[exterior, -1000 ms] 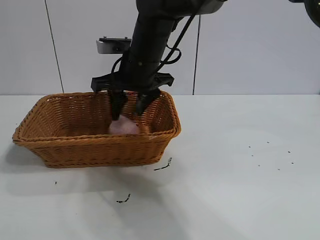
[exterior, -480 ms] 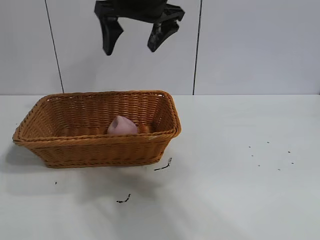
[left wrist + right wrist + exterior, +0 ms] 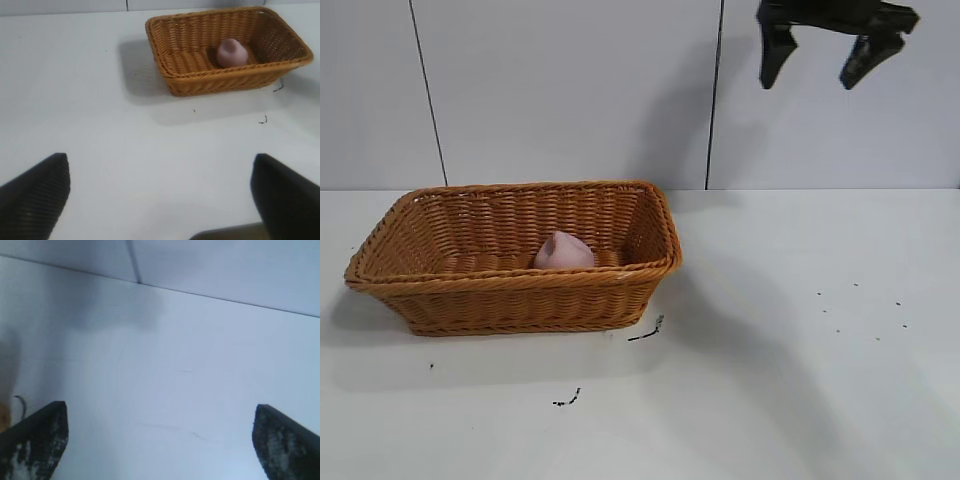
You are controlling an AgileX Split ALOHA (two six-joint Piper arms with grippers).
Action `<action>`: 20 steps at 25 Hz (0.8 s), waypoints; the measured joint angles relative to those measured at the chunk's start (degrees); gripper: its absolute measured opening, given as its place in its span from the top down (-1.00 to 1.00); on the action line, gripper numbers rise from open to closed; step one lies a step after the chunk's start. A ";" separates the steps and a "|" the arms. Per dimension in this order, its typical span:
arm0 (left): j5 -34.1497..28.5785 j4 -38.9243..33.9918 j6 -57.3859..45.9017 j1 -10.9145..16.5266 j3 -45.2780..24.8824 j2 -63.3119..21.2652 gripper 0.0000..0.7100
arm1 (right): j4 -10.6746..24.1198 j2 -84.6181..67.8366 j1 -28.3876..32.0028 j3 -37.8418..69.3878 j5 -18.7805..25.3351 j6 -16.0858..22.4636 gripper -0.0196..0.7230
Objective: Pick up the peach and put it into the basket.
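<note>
The peach [image 3: 564, 251] lies inside the basket [image 3: 510, 296], centre-left of the frame. The right gripper [image 3: 832, 55], upper right, hangs released and empty; it should retreat clear of the basket.

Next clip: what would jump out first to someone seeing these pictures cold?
The big wicker basket on the white table's left half, with the small pink peach lying inside it near its right end, nothing touching it. Next, the right gripper, open and empty, hanging high at the exterior view's upper right, well clear of the basket. The left gripper is open too, back over bare table.
</note>
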State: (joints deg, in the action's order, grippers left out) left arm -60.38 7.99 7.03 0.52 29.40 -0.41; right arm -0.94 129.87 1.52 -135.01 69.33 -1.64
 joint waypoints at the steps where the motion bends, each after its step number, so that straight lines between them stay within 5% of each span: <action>1: 0.00 0.00 0.00 0.00 0.00 0.00 -0.96 | 0.06 -1.45 0.11 1.12 0.00 0.00 -0.92; 6: 0.00 0.00 0.00 0.00 0.00 0.00 -0.96 | -0.42 -14.07 -0.20 14.35 -0.07 0.06 -0.92; 20: 0.00 0.05 0.00 0.00 0.00 0.00 -0.96 | -2.54 -69.04 -4.19 74.13 -0.33 0.11 -0.93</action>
State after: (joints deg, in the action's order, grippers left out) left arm -60.38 8.04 7.03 0.52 29.40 -0.41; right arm -3.49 60.83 -2.67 -60.88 69.00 -1.53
